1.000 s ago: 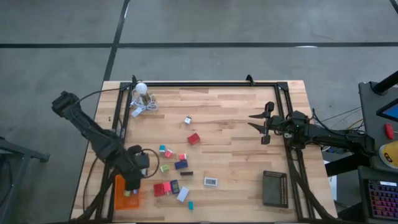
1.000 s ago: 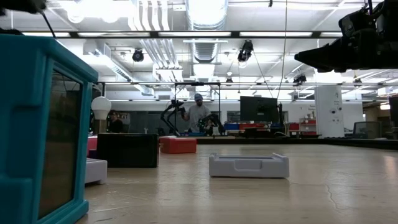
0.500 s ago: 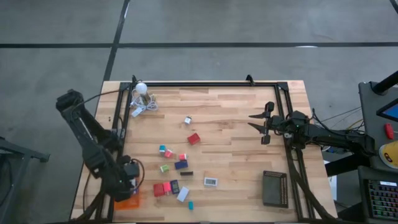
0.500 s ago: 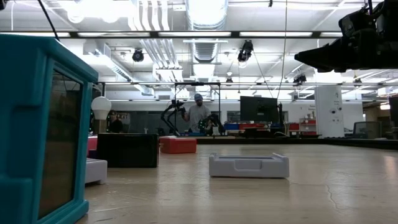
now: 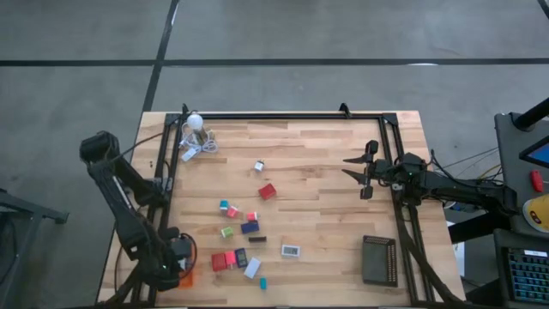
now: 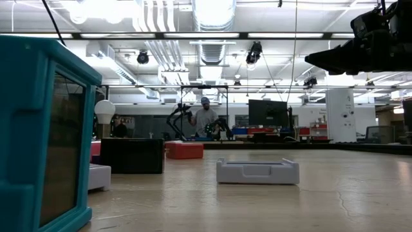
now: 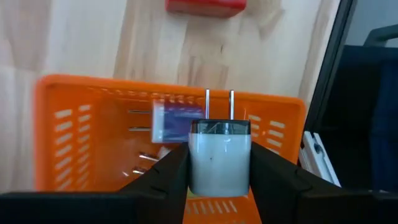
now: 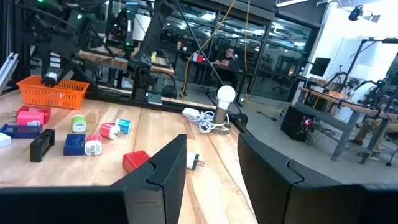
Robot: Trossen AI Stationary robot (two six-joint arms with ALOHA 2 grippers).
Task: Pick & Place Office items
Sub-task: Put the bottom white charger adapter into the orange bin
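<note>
The small white two-pronged plug adapter [image 7: 219, 163] sits between the left gripper's [image 7: 219, 177] fingers, above the orange ribbed plastic tray [image 7: 74, 130] at the table's seven o'clock corner.

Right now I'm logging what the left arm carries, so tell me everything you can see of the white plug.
The white plug is a small blocky charger, plastic by its look, with a dark band near the top and two thin metal prongs sticking out of that end. The left tool clamps it between its two dark fingers. It hangs above the orange tray, at the table's near left corner, touching only the fingers.
</note>
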